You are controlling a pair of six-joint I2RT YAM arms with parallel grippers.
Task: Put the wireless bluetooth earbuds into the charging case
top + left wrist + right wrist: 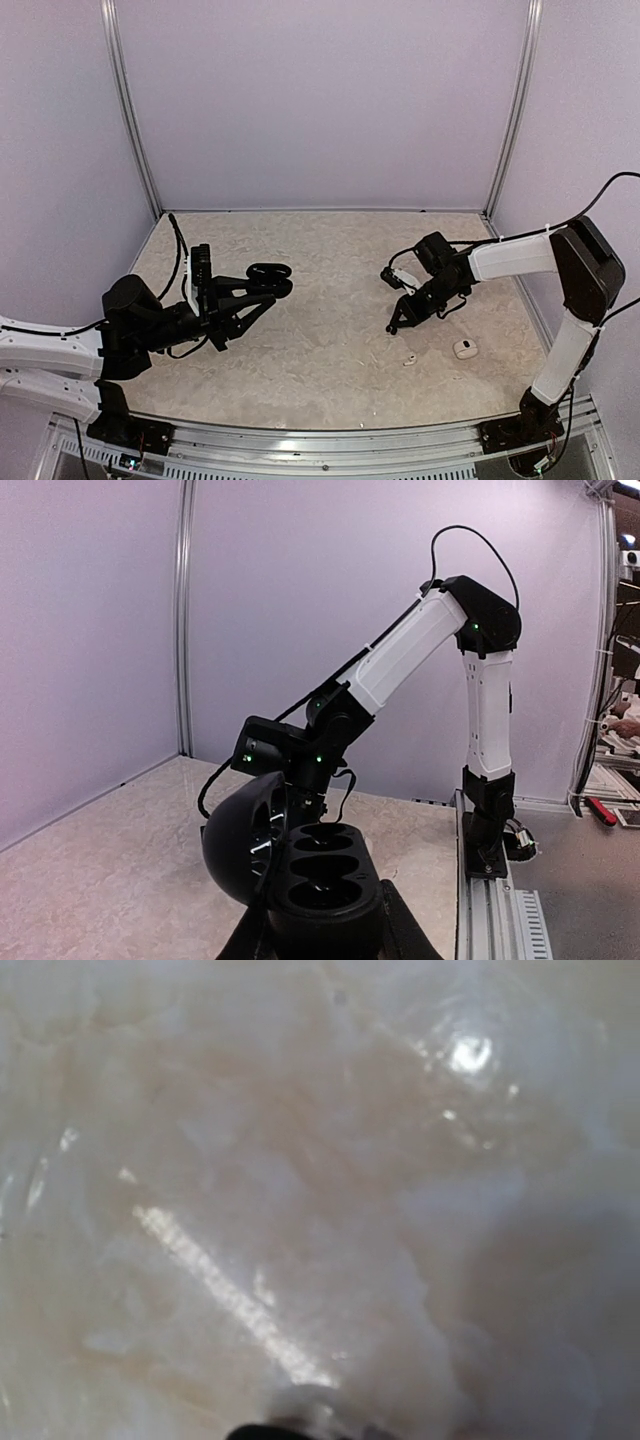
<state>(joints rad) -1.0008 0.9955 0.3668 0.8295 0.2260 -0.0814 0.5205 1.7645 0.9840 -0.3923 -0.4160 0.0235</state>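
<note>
Marbled surface point(330, 300): left tool point(268, 287) clenched on open black case point(325, 880); right tool point(393, 326), grip indiscernible, near the white earbud point(409, 359).

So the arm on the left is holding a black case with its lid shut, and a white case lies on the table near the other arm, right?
Not quite: the lid is open, not shut. The left wrist view shows the black case gripped by the left gripper with its lid swung back. The rest holds: the white case lies on the table near the right gripper.
</note>
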